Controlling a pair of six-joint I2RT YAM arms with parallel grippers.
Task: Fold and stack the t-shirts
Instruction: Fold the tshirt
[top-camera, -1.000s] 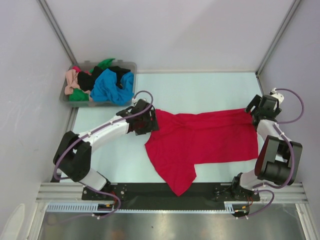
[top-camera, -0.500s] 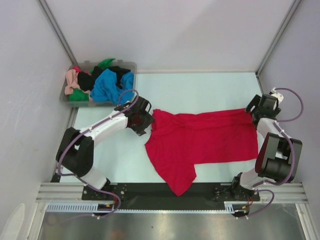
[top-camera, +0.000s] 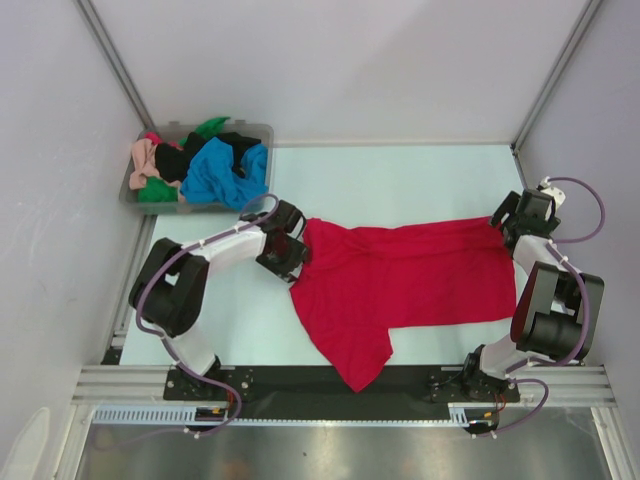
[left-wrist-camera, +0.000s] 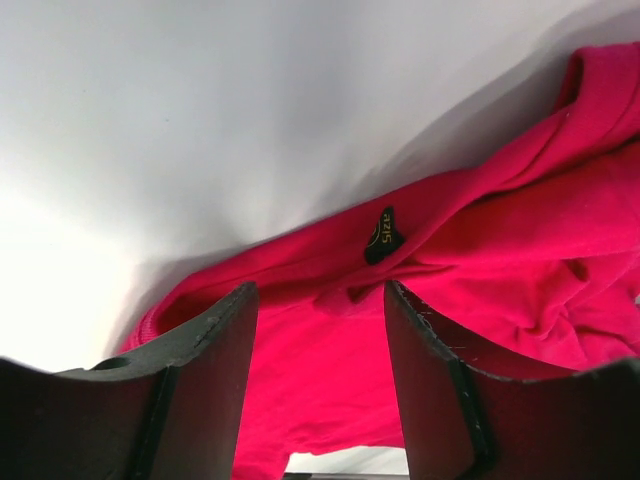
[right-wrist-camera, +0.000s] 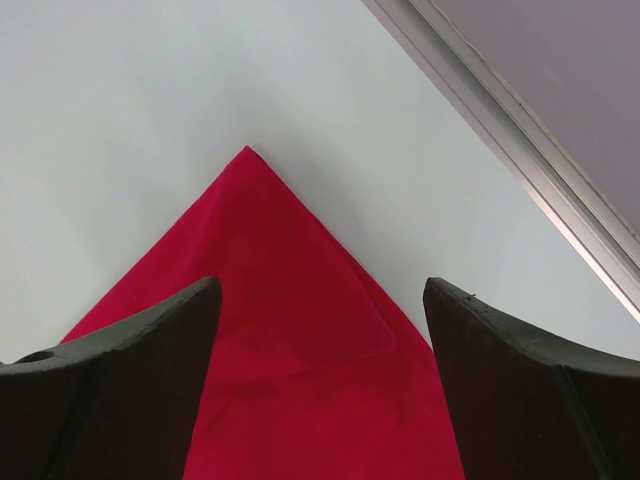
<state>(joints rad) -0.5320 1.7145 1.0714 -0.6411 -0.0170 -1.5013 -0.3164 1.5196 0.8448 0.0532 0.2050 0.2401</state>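
Red t-shirt (top-camera: 410, 275) lies spread on the table (top-camera: 400, 180); left claw (left-wrist-camera: 320, 310) is released at its collar edge, right claw (right-wrist-camera: 320, 310) released wide over a corner.

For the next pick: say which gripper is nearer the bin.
Left. The left gripper sits close to the bin; the right gripper is across the table, at the red shirt's corner.

Overhead, close wrist views; shared t-shirt (top-camera: 420, 275)

Pale green table (top-camera: 400, 180) w/ grey walls (top-camera: 330, 60), alu posts (top-camera: 112, 60)
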